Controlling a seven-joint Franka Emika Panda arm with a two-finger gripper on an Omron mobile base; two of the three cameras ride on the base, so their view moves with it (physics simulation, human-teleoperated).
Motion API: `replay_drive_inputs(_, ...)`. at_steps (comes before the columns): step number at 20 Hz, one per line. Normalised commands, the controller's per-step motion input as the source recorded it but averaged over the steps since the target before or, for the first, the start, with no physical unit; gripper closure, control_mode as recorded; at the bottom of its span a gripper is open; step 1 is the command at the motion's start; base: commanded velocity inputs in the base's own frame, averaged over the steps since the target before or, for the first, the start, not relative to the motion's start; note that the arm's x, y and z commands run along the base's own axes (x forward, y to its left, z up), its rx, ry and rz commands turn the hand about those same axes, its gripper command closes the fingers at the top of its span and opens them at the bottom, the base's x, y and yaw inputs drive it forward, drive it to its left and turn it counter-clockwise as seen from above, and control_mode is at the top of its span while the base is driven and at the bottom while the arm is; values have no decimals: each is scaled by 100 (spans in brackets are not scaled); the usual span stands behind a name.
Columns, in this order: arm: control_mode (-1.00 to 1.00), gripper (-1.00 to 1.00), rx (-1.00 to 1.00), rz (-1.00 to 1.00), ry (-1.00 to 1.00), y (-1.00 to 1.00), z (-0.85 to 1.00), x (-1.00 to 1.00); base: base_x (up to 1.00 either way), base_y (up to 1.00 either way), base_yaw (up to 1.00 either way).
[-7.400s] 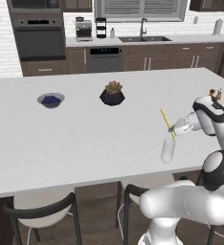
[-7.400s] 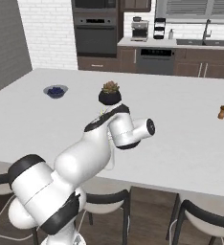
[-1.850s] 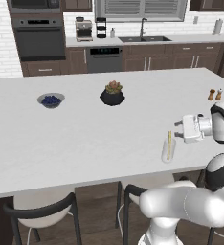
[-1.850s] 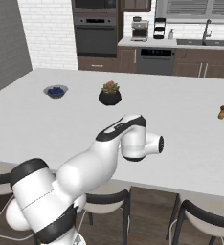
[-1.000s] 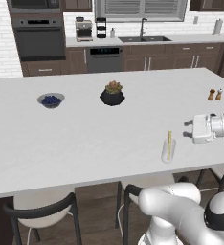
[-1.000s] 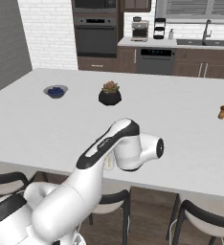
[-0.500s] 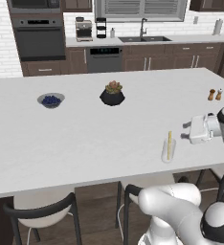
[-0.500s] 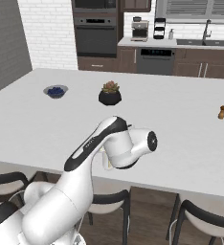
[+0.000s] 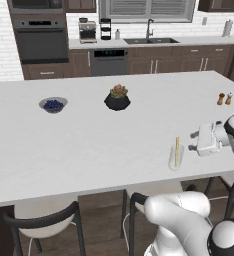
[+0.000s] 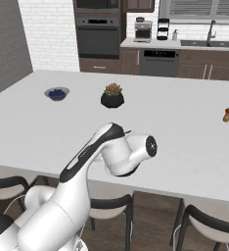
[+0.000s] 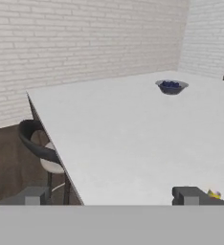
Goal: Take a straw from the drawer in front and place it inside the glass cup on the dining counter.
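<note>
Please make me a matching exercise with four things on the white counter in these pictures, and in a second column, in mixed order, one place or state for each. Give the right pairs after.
Things:
1. straw
2. glass cup
3. bowl of blue berries
4. gripper

Places or states:
A. far left part of the dining counter
B. beside the cup, fingers apart, holding nothing
C. upright inside the cup
D. near the counter's front edge, holding the yellow stick

Pairs: 1-C, 2-D, 3-A, 4-B

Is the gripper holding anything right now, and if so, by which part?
Nothing is held. The gripper is open and apart from the glass cup, where the straw stands inside on the dining counter.
</note>
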Motion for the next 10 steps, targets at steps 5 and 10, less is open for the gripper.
replay_drive_inputs(5,-100,-100,-6,0,0,19,-5,-20,0,0,0)
replay_drive_inputs(10,-100,-100,-2,0,0,16,0,-28,0,0,0)
